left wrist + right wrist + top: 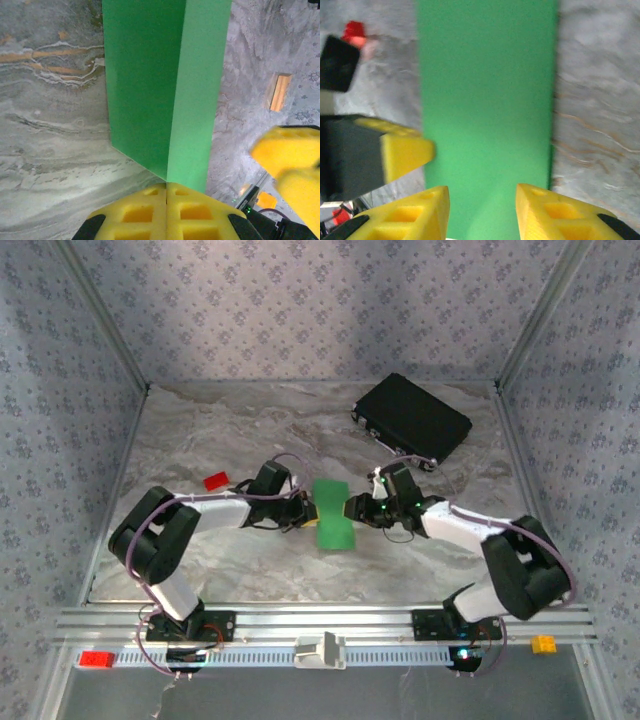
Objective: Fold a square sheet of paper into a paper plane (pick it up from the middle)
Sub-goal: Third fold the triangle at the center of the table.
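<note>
Pinching the near edge of the square sheet of paper (150, 80), your left gripper (166, 192) had its yellow fingers pressed flat together. The green sheet was caught between their tips just where a crease met the edge. From those fingers the paper ran straight away toward 12 o'clock, and the crease leaned a touch toward 1 o'clock.

Your right gripper (481, 190) was spread, with a yellow finger on either side of the sheet (485, 90) and a clear gap between the two. In its wrist view the paper stretched as a long flat band toward 12 o'clock.

From above, the sheet (337, 528) sat at the middle of the table (230, 430). Your left gripper (305, 512) met it from 9 o'clock and your right gripper (352, 510) from 3 o'clock. The long axis lay close to the 12-to-6 line, the far end tipped slightly toward 11, and the sheet looked narrowest at the waist where the grippers met it. Whether it rested on the table or hung above it could not be told.

A small red block (215, 481) lay at about 10 o'clock from the paper. A black case (412, 420) lay well apart at about 1 o'clock.
</note>
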You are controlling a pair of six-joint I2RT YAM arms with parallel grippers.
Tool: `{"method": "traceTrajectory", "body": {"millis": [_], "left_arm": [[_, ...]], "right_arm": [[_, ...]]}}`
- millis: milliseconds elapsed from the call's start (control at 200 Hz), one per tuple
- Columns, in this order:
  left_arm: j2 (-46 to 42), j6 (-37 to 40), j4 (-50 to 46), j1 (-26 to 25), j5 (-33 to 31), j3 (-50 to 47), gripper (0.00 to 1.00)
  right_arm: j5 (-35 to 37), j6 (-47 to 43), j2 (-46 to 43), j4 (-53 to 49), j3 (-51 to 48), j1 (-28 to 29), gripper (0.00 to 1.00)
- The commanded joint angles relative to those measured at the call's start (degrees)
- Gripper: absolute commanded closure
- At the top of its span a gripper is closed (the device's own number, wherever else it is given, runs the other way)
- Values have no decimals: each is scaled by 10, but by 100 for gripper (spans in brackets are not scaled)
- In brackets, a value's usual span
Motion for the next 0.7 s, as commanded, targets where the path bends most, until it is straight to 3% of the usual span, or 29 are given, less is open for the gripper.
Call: {"method": "traceTrajectory", "body": {"millis": [0, 80, 165, 350, 695], "left_arm": [[-13, -1, -21, 7, 27, 27, 100], [-17, -2, -27, 7, 29, 34, 100], [-21, -2, -31, 8, 28, 39, 100], [-22, -7, -30, 9, 30, 41, 100], [-19, -11, -24, 9, 33, 41, 100]], "right_arm": [[22, -112, -42, -45, 11, 32, 58], [44, -201, -55, -61, 15, 73, 57], [139, -290, -68, -59, 6, 141, 57], [297, -415, -92, 70, -68, 248, 50], [466, -519, -30, 170, -80, 347, 47]]}}
